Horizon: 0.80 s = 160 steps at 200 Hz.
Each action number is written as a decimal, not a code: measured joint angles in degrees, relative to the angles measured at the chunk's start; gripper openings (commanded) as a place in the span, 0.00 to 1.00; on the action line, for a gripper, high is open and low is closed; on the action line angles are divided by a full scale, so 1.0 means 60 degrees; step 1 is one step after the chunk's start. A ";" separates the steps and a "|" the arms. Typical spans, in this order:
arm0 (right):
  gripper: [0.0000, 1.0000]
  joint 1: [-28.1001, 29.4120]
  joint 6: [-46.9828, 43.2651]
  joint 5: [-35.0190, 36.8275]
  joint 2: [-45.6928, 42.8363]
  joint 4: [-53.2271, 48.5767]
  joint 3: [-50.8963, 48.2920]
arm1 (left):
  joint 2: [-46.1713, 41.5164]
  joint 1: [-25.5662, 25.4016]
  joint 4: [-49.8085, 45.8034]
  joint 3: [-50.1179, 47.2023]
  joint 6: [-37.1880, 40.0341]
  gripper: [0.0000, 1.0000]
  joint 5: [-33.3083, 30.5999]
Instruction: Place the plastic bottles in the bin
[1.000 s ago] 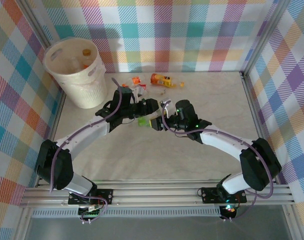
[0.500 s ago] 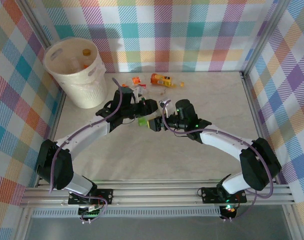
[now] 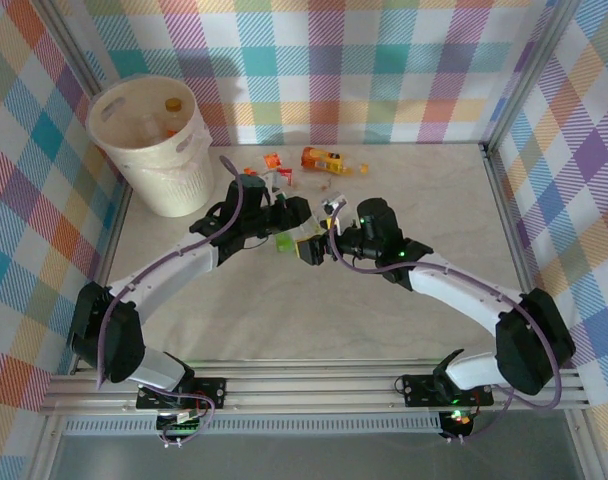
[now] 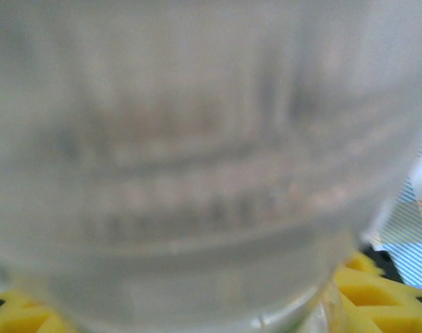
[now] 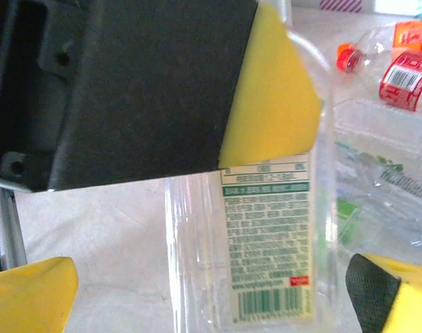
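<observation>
A clear plastic bottle [image 3: 288, 240] with a green-printed label [image 5: 266, 236] hangs above the table's middle. My left gripper [image 3: 296, 230] is shut on it, its yellow pad [image 5: 273, 104] pressed on the bottle's upper part. Seen close from the left wrist, the bottle [image 4: 197, 152] is a blur, with a yellow fingertip [image 4: 377, 291] beside it. My right gripper [image 3: 322, 244] stands open, its fingers [image 5: 30, 291] wide on either side of the bottle and not touching it. The cream bin [image 3: 169, 175] stands at the back left with bottles [image 3: 171, 104] inside.
Loose bottles lie behind the grippers: an orange one [image 3: 324, 159], a red-labelled one [image 5: 405, 80] and crushed clear ones [image 5: 384, 180]. Checked walls and metal rails close in the table on three sides. Both arms meet near the centre.
My right gripper has opened wide and let go of the bottle, rising slightly. My left gripper has closed on the bottle and holds it alone.
</observation>
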 measured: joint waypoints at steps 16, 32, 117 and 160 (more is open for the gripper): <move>1.00 -0.0004 -0.0044 0.0262 -0.0182 -0.0098 0.0000 | -0.0131 0.0022 -0.0040 0.0000 0.0033 0.53 -0.0229; 1.00 -0.0004 -0.0066 0.0517 -0.0262 -0.0131 0.0000 | -0.0284 0.0084 -0.0182 0.0000 0.0073 0.53 -0.0419; 1.00 -0.0004 -0.0444 0.1155 -0.0568 -0.0102 -0.0135 | -0.0871 0.0834 -0.1002 -0.0004 0.0299 0.52 -0.1188; 1.00 -0.0004 -0.0601 0.1260 -0.0769 -0.0025 -0.0339 | -0.1672 0.1166 -0.1851 0.0091 0.0911 0.52 -0.2106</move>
